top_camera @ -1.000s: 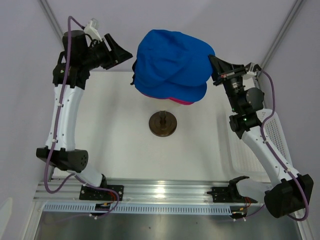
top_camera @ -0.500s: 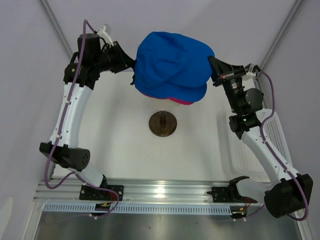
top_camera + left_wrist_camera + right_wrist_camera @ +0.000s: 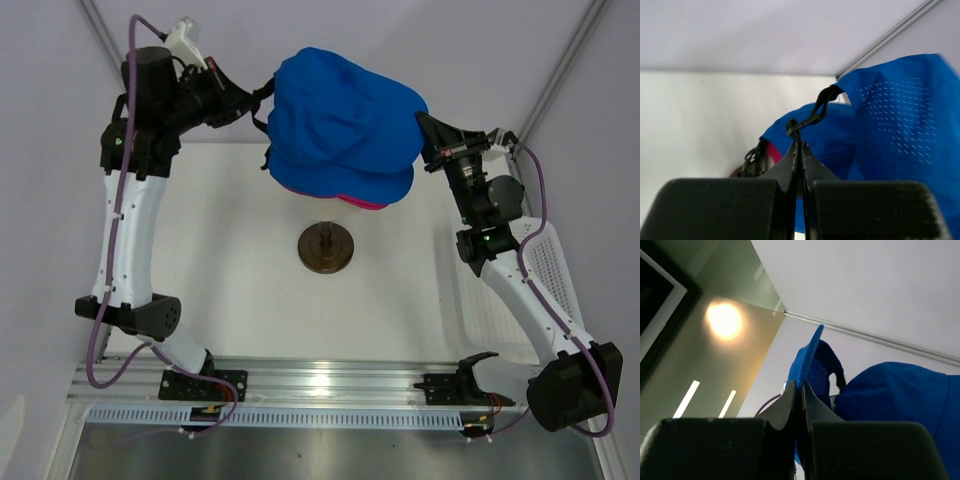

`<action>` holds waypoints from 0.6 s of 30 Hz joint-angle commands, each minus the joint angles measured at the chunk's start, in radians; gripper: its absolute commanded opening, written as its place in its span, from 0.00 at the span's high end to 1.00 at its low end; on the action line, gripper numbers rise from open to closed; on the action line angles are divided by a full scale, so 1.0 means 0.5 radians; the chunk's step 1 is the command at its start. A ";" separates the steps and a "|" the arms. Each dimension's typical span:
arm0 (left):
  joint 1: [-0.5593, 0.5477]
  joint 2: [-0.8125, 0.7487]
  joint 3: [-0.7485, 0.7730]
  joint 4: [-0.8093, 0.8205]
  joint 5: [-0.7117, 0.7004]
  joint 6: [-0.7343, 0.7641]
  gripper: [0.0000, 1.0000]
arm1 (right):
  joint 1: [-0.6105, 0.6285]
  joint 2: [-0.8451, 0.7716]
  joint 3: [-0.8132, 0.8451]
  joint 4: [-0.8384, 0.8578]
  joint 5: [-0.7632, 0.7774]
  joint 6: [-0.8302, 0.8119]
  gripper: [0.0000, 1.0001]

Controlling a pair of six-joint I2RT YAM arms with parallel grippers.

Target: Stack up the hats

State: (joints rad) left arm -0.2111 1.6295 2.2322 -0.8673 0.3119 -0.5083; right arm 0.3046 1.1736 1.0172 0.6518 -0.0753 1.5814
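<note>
The hats are stacked over the middle of the table. A royal blue hat (image 3: 340, 115) is on top, a second blue one (image 3: 350, 182) lies under it, and a sliver of a magenta-pink one (image 3: 366, 203) peeks out below. My left gripper (image 3: 252, 100) is shut on the top blue hat's black back strap (image 3: 816, 111), held up at the stack's left. In the left wrist view a bit of pink hat (image 3: 773, 152) shows beside my left gripper (image 3: 801, 145). My right gripper (image 3: 421, 120) is shut on the top hat's right edge (image 3: 809, 357), as the right wrist view shows at my right gripper (image 3: 801, 385).
A dark round stand (image 3: 326, 247) sits on the white table in front of the stack. A white perforated tray (image 3: 545, 270) lies along the right side, under the right arm. A metal rail (image 3: 320, 380) runs along the near edge. Slanted frame posts (image 3: 565, 65) rise at the back corners.
My left gripper moved in to the hat's back and shut on the black strap, then drew back left, pulling the strap up and outward. The right arm stayed put.
</note>
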 commanded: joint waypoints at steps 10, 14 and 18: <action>0.017 0.097 0.411 -0.250 -0.038 0.142 0.99 | 0.133 -0.120 0.049 -0.226 0.246 0.157 1.00; 0.020 0.131 0.408 -0.309 -0.007 0.176 0.99 | 0.136 -0.144 0.211 -0.704 0.218 0.040 1.00; 0.020 0.153 0.389 -0.361 0.024 0.197 0.99 | 0.124 -0.157 0.227 -0.880 0.188 0.117 1.00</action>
State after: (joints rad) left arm -0.2062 1.7149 2.4176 -1.0176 0.3019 -0.4416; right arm 0.3676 1.1236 1.0847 0.3176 0.0002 1.6234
